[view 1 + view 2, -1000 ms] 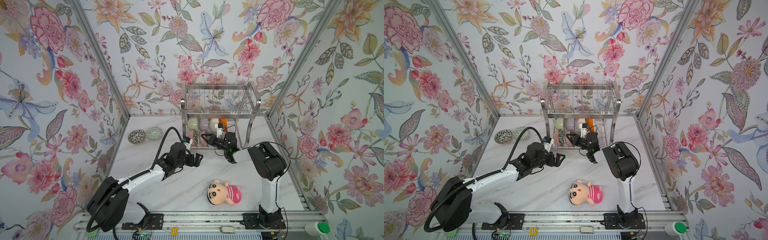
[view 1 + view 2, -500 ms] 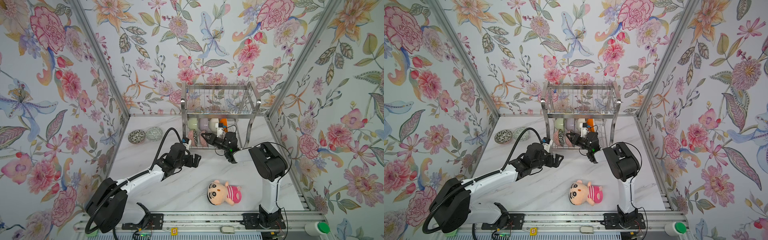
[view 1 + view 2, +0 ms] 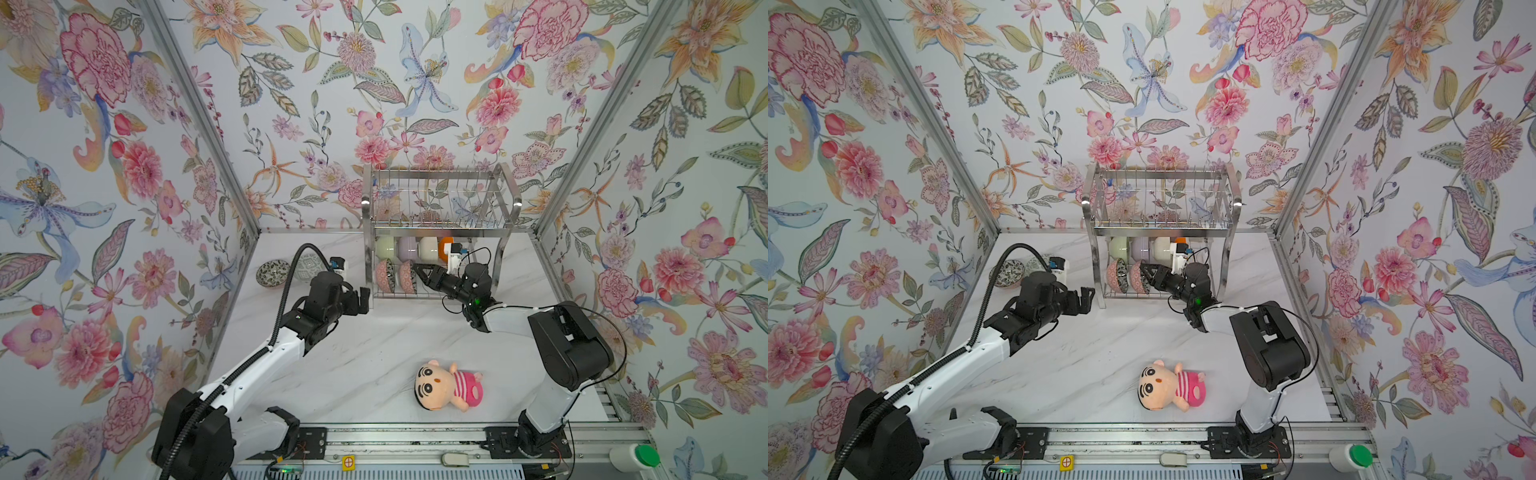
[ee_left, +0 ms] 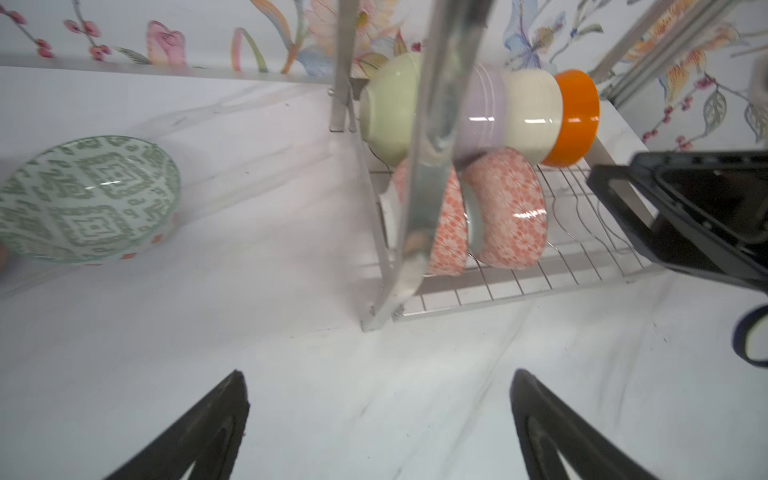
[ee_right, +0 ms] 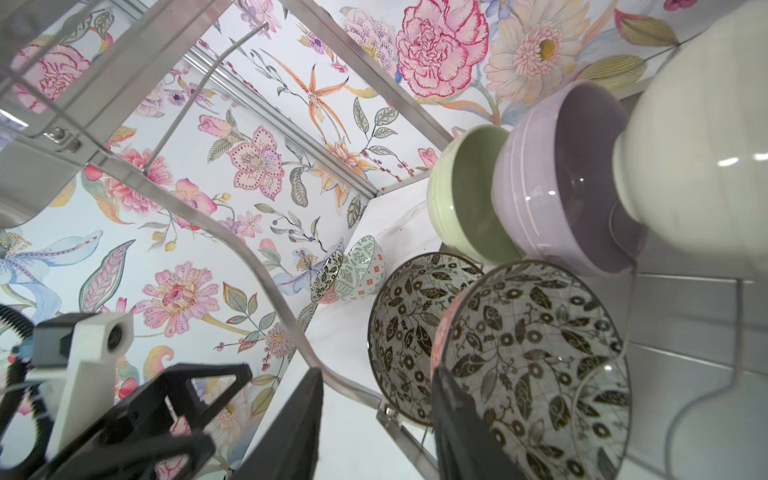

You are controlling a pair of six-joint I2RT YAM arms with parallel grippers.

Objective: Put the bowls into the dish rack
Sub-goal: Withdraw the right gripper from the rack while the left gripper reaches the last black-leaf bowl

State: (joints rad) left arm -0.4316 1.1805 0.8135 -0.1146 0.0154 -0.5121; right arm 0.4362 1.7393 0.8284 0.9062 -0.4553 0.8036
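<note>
The dish rack [image 3: 436, 199] [image 3: 1163, 199] stands at the back. Its lower tier holds pale green [image 5: 465, 195], lavender [image 5: 561, 178], cream [image 5: 698, 145] and orange [image 4: 577, 116] bowls in the back row. Two patterned bowls [image 5: 536, 365] [image 5: 407, 332] stand on edge in front of them. My right gripper [image 5: 376, 374] [image 3: 419, 270] is open at the nearer patterned bowl, one finger [image 5: 453, 415] against its rim and nothing between the jaws. Two more patterned bowls [image 3: 272, 273] [image 3: 309, 264] sit on the table at left. My left gripper [image 4: 379, 378] [image 3: 361, 297] is open and empty beside the rack's front left leg.
A plush doll [image 3: 449, 385] in a pink striped shirt lies on the marble table near the front. The rack's curved front left leg [image 4: 440, 124] rises just ahead of my left gripper. Floral walls close in on three sides.
My right gripper's jaws have spread apart and let go of the nearer patterned bowl in the rack. My left gripper has drawn back to the left, away from the rack's front.
</note>
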